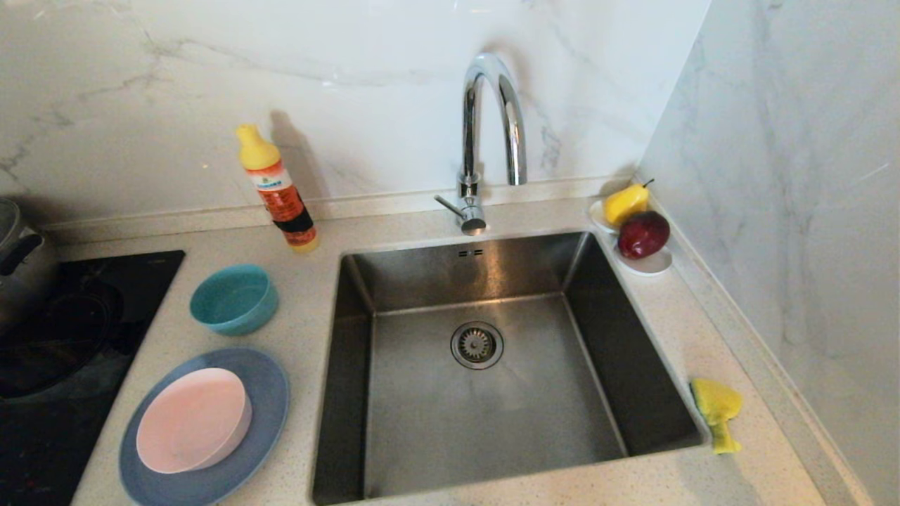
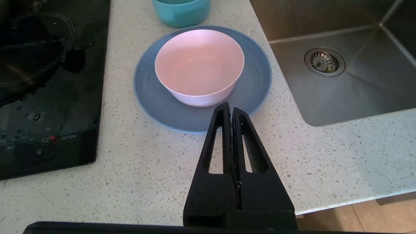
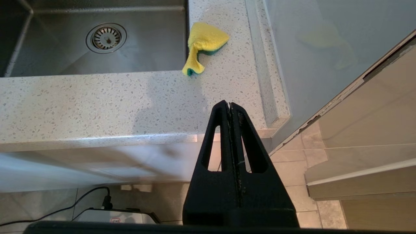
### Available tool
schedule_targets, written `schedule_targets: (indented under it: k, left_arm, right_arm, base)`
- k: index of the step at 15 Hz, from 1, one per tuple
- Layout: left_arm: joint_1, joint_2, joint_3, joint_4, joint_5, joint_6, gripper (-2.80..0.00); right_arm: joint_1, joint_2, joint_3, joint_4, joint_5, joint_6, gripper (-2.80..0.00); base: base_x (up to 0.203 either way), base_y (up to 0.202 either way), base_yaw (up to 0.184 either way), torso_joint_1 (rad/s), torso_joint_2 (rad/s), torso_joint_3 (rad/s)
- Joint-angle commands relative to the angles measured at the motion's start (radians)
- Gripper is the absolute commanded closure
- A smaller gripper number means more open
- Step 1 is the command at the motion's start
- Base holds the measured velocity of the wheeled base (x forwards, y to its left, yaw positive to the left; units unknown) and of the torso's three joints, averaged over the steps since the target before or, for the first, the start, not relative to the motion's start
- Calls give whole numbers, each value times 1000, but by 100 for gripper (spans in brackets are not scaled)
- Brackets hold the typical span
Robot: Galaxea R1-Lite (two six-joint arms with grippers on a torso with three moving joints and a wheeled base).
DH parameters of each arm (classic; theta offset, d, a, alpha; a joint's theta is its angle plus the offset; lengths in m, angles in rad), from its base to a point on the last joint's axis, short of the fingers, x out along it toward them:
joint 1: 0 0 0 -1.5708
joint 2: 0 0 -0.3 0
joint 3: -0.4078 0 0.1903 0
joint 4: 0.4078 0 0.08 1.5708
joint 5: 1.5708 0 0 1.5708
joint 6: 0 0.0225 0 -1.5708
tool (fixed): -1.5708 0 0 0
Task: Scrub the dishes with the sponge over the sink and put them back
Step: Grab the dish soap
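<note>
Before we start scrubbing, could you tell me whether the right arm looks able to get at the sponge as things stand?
Probably yes: the sponge lies bare on the counter by the sink, nothing between it and the shut right pincer.

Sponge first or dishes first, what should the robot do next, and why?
Probably the sponge first: open the right gripper and reach forward to the sponge, which lies untouched on the counter by the sink's right rim. Both grippers are shut and hold nothing. The left gripper already hovers near the pink bowl on the plate.
</note>
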Motion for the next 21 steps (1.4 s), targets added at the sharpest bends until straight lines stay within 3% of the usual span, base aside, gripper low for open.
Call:
schedule_targets:
  k: [1, 11, 18, 21]
  left_arm:
    - [0, -2, 0, 0, 0, 1, 0]
    - [0, -2, 0, 5, 1, 13, 0]
    - [-1, -2, 0, -1, 33, -21, 0]
    - [0, 15, -121, 20, 38, -19, 0]
  right_arm:
    - [0, -2, 0, 0, 0, 0, 0]
    - [0, -2, 0, -1, 0, 0, 0]
    - [0, -2, 0, 0, 0, 0, 0]
    - [0, -2, 0, -1, 0, 0, 0]
  base:
    - [0, 0, 0, 0, 0, 0]
    - [0, 0, 0, 0, 0, 0]
    - [0, 0, 0, 0, 0, 0]
    - [0, 0, 0, 0, 0, 0]
